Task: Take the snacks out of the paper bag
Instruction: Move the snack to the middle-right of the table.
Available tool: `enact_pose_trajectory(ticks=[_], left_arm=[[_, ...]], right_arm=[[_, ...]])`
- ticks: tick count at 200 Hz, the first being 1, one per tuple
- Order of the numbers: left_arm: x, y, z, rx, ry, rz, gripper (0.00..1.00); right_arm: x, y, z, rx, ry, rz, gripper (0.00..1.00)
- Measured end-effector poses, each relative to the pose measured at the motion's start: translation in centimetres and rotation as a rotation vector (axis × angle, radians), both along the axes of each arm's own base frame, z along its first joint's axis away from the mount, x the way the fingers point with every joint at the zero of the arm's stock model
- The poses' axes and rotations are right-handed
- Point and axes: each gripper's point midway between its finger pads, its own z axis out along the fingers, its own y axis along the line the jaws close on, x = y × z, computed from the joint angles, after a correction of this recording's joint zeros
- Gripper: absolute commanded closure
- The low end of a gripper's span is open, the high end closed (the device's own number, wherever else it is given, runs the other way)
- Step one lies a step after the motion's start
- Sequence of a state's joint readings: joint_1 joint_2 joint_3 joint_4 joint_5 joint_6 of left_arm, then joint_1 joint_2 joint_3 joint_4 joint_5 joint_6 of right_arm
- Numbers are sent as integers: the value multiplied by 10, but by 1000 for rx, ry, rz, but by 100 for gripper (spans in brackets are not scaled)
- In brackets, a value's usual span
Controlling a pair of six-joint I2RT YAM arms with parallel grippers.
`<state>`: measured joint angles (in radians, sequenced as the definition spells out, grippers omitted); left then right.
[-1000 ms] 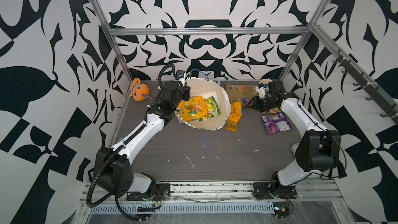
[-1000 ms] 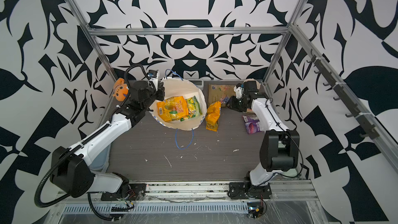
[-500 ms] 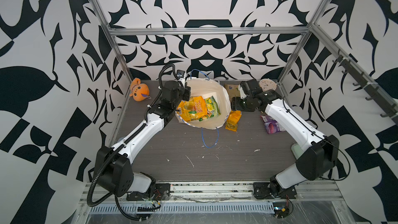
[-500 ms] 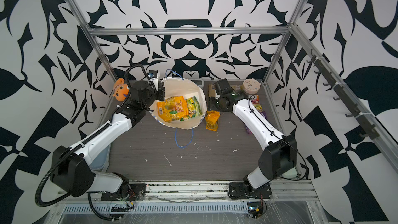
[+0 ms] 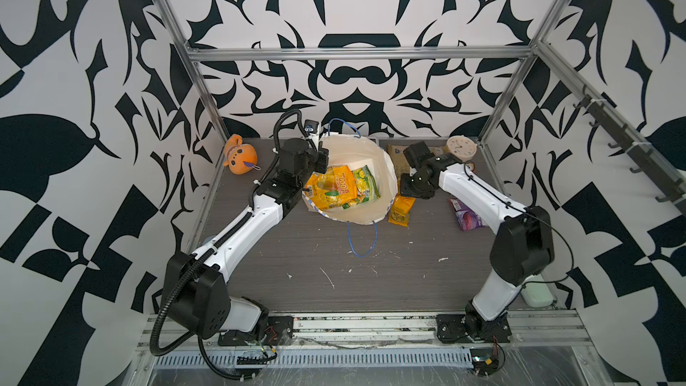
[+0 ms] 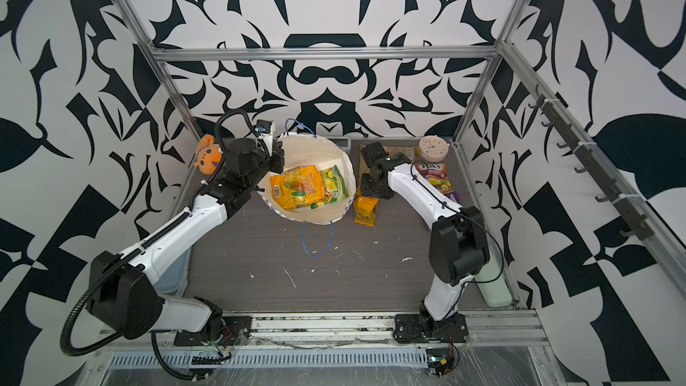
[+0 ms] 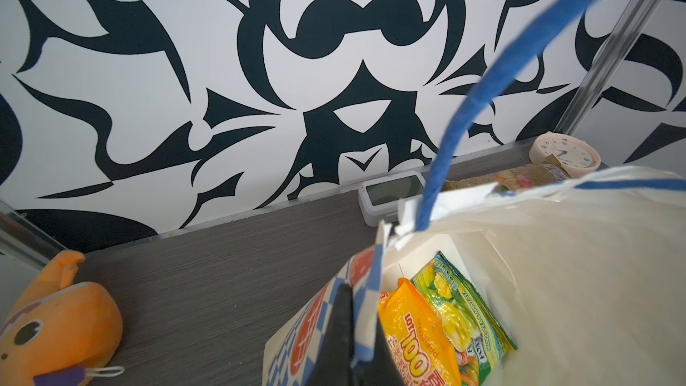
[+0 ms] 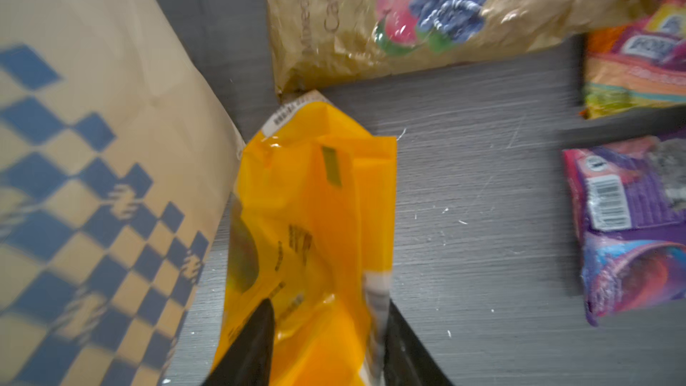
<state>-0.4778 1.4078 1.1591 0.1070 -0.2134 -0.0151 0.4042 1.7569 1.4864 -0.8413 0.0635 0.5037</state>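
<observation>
R gripper (image 8: 328,304) is arriving from purple packet (image 8: 631,235), fingers astride orange packet (image 8: 315,198), grip unclear; L gripper (image 7: 358,336) is pinching paper bag (image 7: 557,254) rim; two snacks (image 5: 334,189) waiting inside.

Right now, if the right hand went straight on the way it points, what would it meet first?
The flat orange-yellow snack packet, which sits between the right hand's fingers. Past the packet's far end lies the large gold crinkled packet, though depth is hard to judge.

Hidden / blurred:
Right arm (image 5: 471,189) covers most of gold packet (image 5: 394,152); paper bag (image 8: 92,124) print smeared; right fingers (image 8: 252,347) cropped.
</observation>
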Motion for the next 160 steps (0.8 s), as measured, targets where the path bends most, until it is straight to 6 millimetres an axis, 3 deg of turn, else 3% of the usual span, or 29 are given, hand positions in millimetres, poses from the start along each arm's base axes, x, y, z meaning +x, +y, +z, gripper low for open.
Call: enact_pose_trajectory(ticks=[29, 90, 103, 140, 160], left_arm=[[0, 0, 0, 1, 0, 0, 100], [1, 0, 0, 0, -1, 1, 100], [1, 0, 0, 1, 0, 3, 100], [1, 1, 0, 2, 0, 7, 100], [2, 2, 0, 2, 0, 9, 100]], right_arm=[[0, 7, -4, 7, 16, 2, 100], [-3, 34, 35, 143, -36, 109, 100], [-1, 20, 48, 191, -71, 90, 100], [-1, -49, 74, 192, -160, -41, 100], [-7, -48, 77, 225, -183, -28, 97]])
